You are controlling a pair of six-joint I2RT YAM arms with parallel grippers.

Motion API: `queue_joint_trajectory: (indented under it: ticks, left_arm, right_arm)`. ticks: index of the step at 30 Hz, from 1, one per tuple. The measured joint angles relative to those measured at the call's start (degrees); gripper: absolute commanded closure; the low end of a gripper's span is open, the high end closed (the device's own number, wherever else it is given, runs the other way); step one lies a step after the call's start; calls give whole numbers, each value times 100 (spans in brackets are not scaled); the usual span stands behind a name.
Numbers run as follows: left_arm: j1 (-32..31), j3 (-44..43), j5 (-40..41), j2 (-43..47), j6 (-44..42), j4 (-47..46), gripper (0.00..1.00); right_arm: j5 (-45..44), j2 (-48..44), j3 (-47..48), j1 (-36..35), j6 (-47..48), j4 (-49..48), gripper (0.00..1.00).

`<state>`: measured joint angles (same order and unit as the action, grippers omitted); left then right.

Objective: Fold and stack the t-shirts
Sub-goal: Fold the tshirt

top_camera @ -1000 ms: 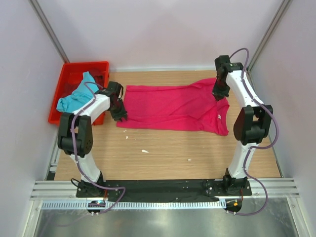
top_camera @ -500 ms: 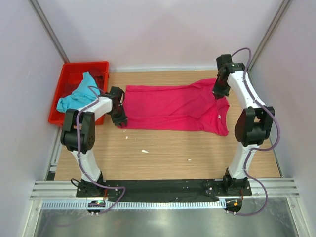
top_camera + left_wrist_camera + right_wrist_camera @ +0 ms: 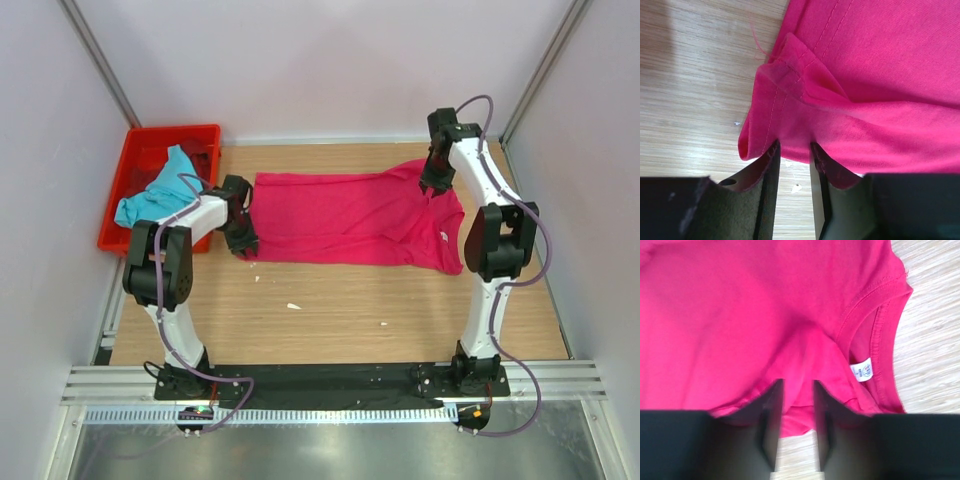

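While the turquoise t-shirt (image 3: 145, 205) is lying bunched in the red crate (image 3: 170, 131) at the far left, unchanged since a second ago, the left arm (image 3: 160, 265) is standing with its elbow in about the same place as before. The left hand (image 3: 243, 238) is staying at the near-left hem corner of the pink t-shirt (image 3: 350, 215). From the wrist, its fingers (image 3: 771, 165) are standing slightly apart with the folded hem edge crossing the gap at their tips; whether they are pinching it cannot be told. The pink t-shirt is lying spread flat across the far half of the tabletop (image 3: 350, 300), hem to the left and neck to the right, as before. The right hand (image 3: 436, 183) is now sitting further back and left than a second ago, over the far-right shoulder, and is hiding the cloth beneath it. Its fingers (image 3: 771, 415) are spread a little over the shirt's edge beside the neckline. Print on the white label (image 3: 862, 371) is too small to read.
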<state>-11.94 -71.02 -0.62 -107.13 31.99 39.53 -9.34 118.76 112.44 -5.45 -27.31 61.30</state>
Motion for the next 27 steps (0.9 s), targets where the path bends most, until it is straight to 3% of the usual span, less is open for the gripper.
queue_joint_trajectory:
  ticks: [1,2,4,7,8,13,15,18,23,27]
  left_arm:
    - [0,-20,-4,9,-9,20,64]
    - [0,-35,-11,26,-13,50,58]
    - [0,-72,-13,136,-55,149,55]
    - [-4,-90,-35,389,-94,221,54]
    - [-4,-90,-46,485,-103,236,55]
    - [-4,-90,-146,710,-142,229,63]
    - [-4,-90,-219,664,-153,229,64]
    - [-4,-90,-291,575,-208,221,65]
    - [-4,-90,-313,420,-267,205,66]
    - [-4,-90,-313,326,-271,192,68]
  right_arm:
    - [-13,96,33,17,0,13,46]
    - [-31,162,63,31,2,48,42]
    - [-144,190,13,76,48,116,34]
    - [-251,-286,-654,227,61,-20,32]
    - [-251,-634,-1099,326,59,-39,32]
    - [-101,-2601,-3254,1102,44,-157,61]
    - [26,-3139,-4015,1519,55,-232,67]
    - [201,-3198,-4651,1910,146,-365,58]
    - [610,-2874,-5093,1974,321,-745,52]
    - [914,-2756,-5167,1956,345,-1051,53]
